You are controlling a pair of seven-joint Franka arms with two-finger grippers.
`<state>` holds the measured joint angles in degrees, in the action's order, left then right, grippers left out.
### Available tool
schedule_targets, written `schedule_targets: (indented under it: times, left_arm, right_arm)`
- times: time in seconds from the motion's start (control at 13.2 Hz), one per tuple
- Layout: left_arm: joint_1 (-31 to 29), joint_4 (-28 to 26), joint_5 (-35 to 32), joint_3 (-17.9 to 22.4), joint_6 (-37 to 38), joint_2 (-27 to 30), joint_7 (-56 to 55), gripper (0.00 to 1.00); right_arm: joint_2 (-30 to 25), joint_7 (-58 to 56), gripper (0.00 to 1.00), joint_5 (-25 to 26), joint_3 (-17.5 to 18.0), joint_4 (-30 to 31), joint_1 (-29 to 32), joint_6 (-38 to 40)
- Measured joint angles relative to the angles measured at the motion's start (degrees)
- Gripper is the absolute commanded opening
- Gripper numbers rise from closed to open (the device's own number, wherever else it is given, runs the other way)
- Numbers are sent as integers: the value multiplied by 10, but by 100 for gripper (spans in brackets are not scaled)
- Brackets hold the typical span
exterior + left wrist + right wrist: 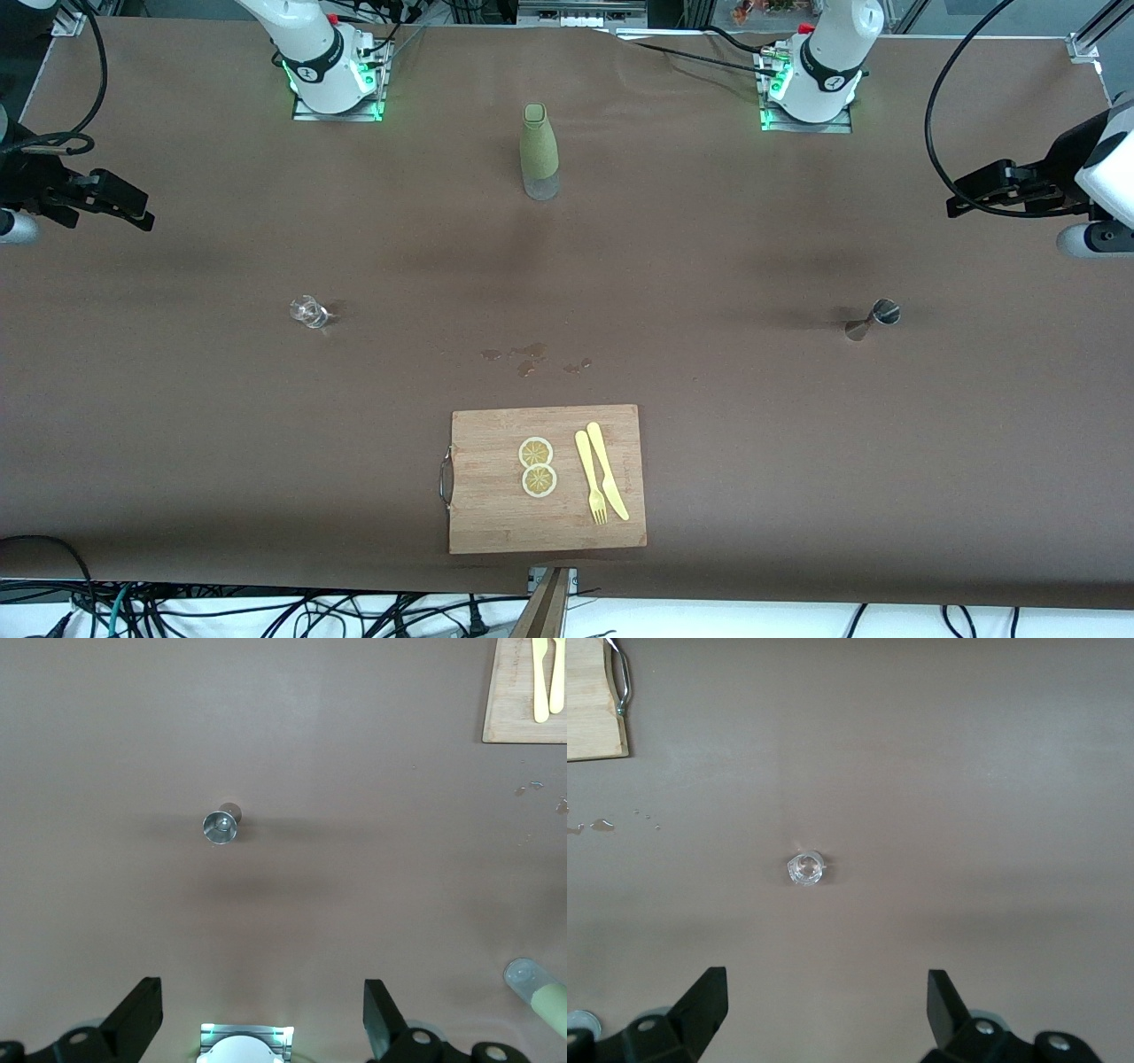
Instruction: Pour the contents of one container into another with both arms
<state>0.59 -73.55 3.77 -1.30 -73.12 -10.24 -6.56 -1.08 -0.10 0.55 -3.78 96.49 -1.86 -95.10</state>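
The right gripper (pixel 824 1010) is hanging high over the right arm's end of the table (pixel 177 425), its fingers (pixel 700 1001) standing wide apart and holding nothing; in the front view only a dark part of it (pixel 106 199) is showing at the edge. Under it, the tiny clear glass cup (pixel 307 311) is standing upright on the brown covering, well in from every edge, apart from everything else. Toward the middle, the tall olive-green bottle (pixel 539 151) is standing upright between the two arm bases, near the table's base-side edge. Nearer the front camera than the bottle, a few small wet spots (pixel 530 358) are lying on the covering. Nearer still, the wooden cutting board (pixel 496 523) is sitting against the camera-side edge, its metal handle (pixel 445 478) facing the right arm's end; two lemon slices (pixel 537 466) are lying on it touching each other, and just beside them a yellow fork (pixel 589 478) and a yellow knife (pixel 608 470) are lying side by side. Toward the left arm's end, the steel jigger (pixel 873 320) is standing on the covering, well apart from the board and the bottle. The left gripper (pixel 263 1019) is hanging high over it, fingers (pixel 137 1014) spread wide and gripping nothing; its dark body (pixel 1010 188) is showing at the front view's edge.
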Motion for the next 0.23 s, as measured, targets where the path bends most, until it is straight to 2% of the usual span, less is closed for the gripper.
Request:
schedule_targets:
  times: [0.23]
  left_arm:
    - [0, 0, 0, -2, 0, -1, 0, 100]
  right_arm:
    - [0, 0, 100, 0, 0, 0, 0, 0]
